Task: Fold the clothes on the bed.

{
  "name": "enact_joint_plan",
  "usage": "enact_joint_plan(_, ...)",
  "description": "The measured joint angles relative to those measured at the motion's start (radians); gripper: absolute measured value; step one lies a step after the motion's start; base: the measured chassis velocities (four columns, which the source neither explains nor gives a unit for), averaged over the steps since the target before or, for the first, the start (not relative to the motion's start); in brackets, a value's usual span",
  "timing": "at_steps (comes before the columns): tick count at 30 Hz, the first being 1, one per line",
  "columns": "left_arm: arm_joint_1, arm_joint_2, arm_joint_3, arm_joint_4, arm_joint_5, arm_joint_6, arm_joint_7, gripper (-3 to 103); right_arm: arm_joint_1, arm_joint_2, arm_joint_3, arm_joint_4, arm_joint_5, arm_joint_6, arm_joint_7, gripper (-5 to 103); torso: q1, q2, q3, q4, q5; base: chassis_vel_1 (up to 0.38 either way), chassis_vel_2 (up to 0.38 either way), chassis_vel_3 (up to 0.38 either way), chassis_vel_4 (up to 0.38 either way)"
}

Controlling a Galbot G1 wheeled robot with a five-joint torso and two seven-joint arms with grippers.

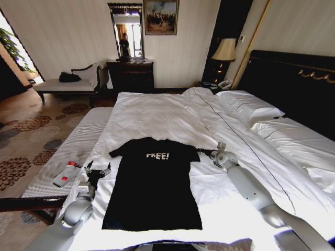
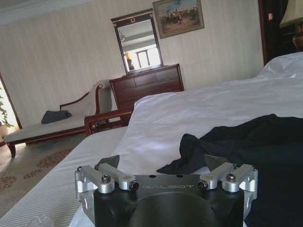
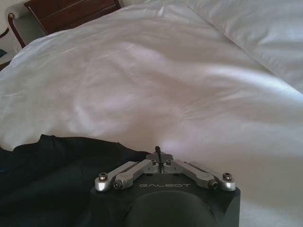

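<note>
While the black cotton T-shirt (image 1: 153,185) lay flat on the white-sheeted bed (image 1: 172,112), the left tool (image 1: 98,171) gaped beside one sleeve; the right tool (image 1: 207,152), pinched closed, sat at the other, seemingly to fold it.

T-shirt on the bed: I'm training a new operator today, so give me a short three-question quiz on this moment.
1. True or false: the black T-shirt lies flat on the bed with its lettering facing up.
2. Which gripper has its fingers spread apart? A) left gripper B) right gripper C) both
3. Fill in: the right gripper sits at the shirt's ____ sleeve, as the robot sees it.

Key
1. True. The shirt is spread out, white lettering showing, collar toward the dresser.
2. A. The left fingers stand apart beside the left sleeve; the right fingers are pinched together at the sleeve's edge, though whether they hold cloth cannot be seen.
3. Right.
</note>
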Motion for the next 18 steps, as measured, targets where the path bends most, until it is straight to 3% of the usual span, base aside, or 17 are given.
enact_joint_plan(9,0.004,-0.019,-0.008,-0.014,0.011,-0.007,0.009,100,-0.007,-0.039,-0.007,0.14,-0.011,-0.012,0.04,0,0.0,0.0,0.0,-0.0002,0.0,0.0,0.0,0.0,0.0)
enact_joint_plan(18,0.028,-0.047,-0.024,-0.034,0.033,-0.022,0.021,100,0.029,-0.021,-0.074,0.242,0.014,-0.048,0.11,0,0.0,0.0,0.0,0.0,-0.0003,0.0,0.0,0.0,0.0)
